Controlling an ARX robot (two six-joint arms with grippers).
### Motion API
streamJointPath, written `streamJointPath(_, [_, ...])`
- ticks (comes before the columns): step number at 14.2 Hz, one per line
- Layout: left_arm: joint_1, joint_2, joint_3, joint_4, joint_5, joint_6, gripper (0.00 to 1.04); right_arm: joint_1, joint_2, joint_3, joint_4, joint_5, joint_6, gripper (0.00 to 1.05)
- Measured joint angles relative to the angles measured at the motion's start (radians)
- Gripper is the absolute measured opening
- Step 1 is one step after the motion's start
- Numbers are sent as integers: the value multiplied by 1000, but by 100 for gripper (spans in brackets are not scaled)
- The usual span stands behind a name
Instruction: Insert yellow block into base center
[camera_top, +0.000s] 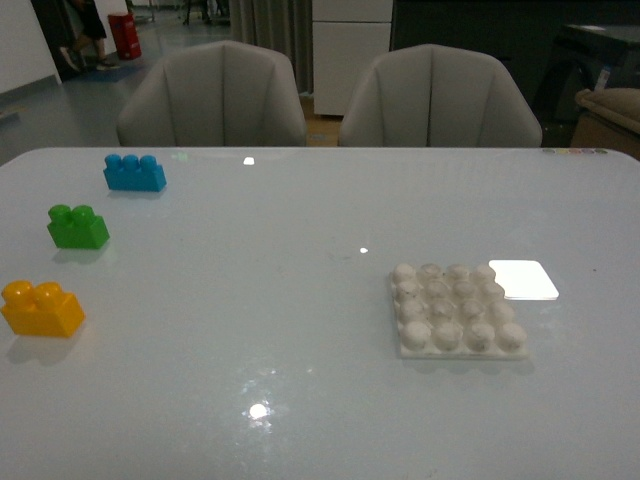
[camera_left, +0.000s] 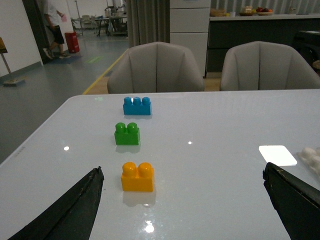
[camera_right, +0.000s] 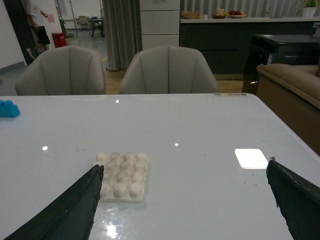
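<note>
the yellow block (camera_top: 42, 308) is sitting studs-up near the left edge of the counter (camera_top: 250, 330), well apart from the base (camera_top: 458, 310), which is lying flat on the right side with all its studs bare. a green brick (camera_top: 78, 227) and a blue brick (camera_top: 134, 172) are standing in a row beyond the yellow block. the left end effector (camera_left: 182, 172) is hanging released over the counter, fingers spread wide, facing the yellow block and gripping nothing. the right end effector (camera_right: 184, 167) is hovering released and empty near the base.
</note>
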Motion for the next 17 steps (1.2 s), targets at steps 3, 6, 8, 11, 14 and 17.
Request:
streamJointPath(3, [0, 0, 0, 0, 0, 0, 98, 0, 0, 0, 0, 0, 0, 98])
streamJointPath(6, [0, 0, 0, 0, 0, 0, 98, 0, 0, 0, 0, 0, 0, 98])
streamJointPath(8, [0, 0, 0, 0, 0, 0, 98, 0, 0, 0, 0, 0, 0, 98])
streamJointPath(11, [0, 0, 0, 0, 0, 0, 98, 0, 0, 0, 0, 0, 0, 98])
streamJointPath(14, [0, 0, 0, 0, 0, 0, 98, 0, 0, 0, 0, 0, 0, 98])
streamJointPath(17, [0, 0, 0, 0, 0, 0, 98, 0, 0, 0, 0, 0, 0, 98])
